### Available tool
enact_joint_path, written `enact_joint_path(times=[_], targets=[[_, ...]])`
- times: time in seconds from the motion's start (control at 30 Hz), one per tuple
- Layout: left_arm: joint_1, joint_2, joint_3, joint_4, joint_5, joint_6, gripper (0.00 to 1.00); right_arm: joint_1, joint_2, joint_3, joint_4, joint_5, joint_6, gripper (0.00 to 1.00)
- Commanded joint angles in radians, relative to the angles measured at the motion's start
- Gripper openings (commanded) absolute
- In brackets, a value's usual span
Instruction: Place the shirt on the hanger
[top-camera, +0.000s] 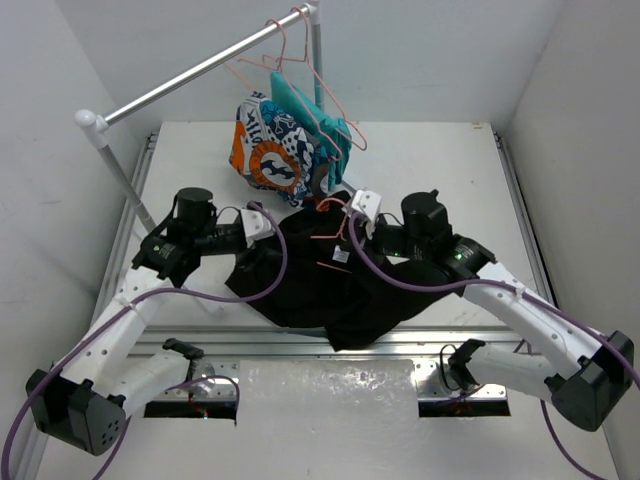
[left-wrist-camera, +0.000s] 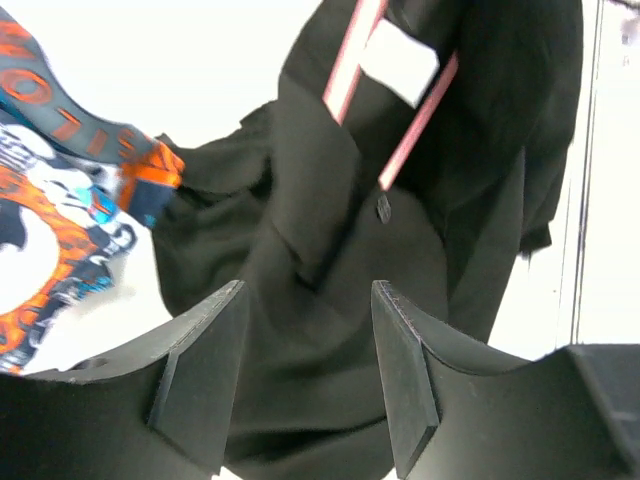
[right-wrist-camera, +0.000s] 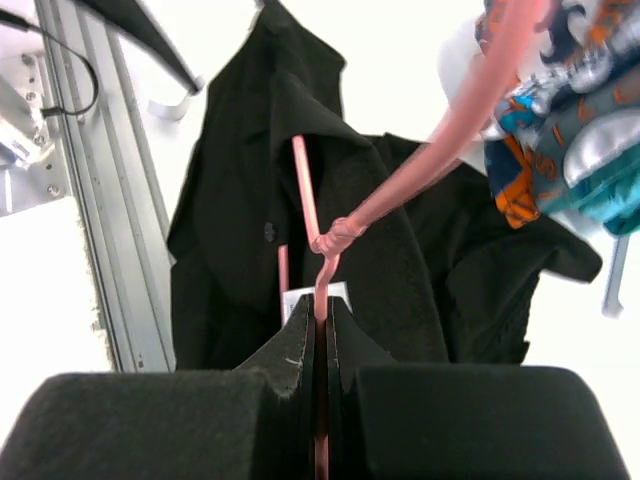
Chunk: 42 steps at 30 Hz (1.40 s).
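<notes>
The black shirt lies crumpled at the centre of the bench, just below the patterned garment and the teal garment that hang from the rail at the top of the overhead view. The right hand is closed tight on the salmon-pink hanger, pinching the wire just under the twisted neck; holding it there probably fixes the frame in place while leaving its shoulders free for the cloth to be worked over them. In the right wrist view one wire arm runs up from the fingers and disappears under a fold of black fabric, and the white neck label sits right at the fingertips, so the collar opening appears to be around the neck of the hanger. The left hand stands open with nothing between its fingers, hovering just above the shirt near the centre-left of the overhead frame; its camera looks past the spread fingers at a flat panel with a small button and at two pink wire segments lying apart near the top. From this I judge that one shoulder is partly seated and the other side needs pulling over the wire. How far the hidden arm reaches inside the cloth cannot be told.
</notes>
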Motion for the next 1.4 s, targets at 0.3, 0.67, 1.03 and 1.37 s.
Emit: enact_joint_path(times=[0.3, 0.67, 1.03, 1.37], targets=[[-0.014, -0.028, 0.183, 0.051, 0.059, -0.147, 0.62, 0.128, 0.123, 0.309, -0.096, 0.040, -0.028, 0.00], [-0.121, 0.022, 0.177, 0.095, 0.013, -0.137, 0.60, 0.142, 0.183, 0.320, -0.061, -0.067, -0.011, 0.00], [-0.165, 0.055, 0.103, 0.131, -0.004, -0.124, 0.16, 0.149, 0.206, 0.312, -0.010, -0.153, 0.009, 0.00], [-0.165, 0.019, 0.091, 0.174, -0.168, -0.176, 0.00, 0.151, 0.131, 0.259, 0.019, 0.234, 0.119, 0.77]])
